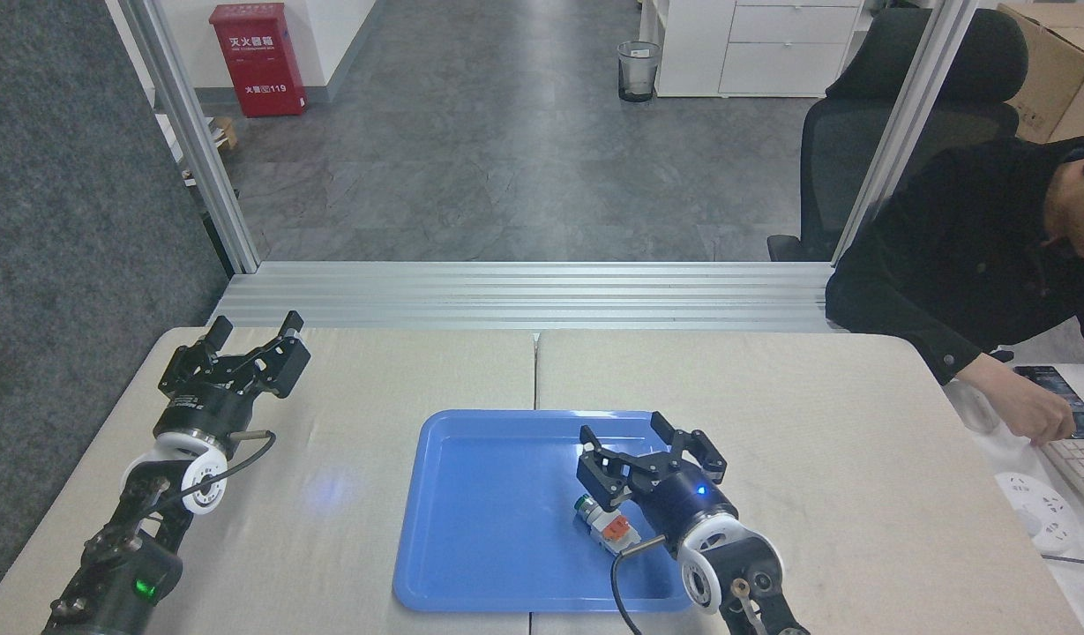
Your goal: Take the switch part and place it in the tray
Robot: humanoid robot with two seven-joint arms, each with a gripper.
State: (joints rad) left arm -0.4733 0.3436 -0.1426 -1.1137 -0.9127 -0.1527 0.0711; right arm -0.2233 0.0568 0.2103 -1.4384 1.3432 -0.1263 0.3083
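The switch part (602, 520), a small white block with an orange insert and a green-and-silver round end, lies on the floor of the blue tray (489, 520), right of its middle. My right gripper (625, 431) hovers just above and behind it, fingers spread open and holding nothing. Its wrist partly overlaps the part's right side. Far off at the table's left rear, my left gripper (252, 324) stands open and holds nothing.
The tray sits at the front centre of two beige tables joined by a seam (535, 370). A person in a black sleeve (938, 300) leans over a keyboard (1080, 463) at the right edge. An aluminium rail (524, 295) runs along the tables' far edge.
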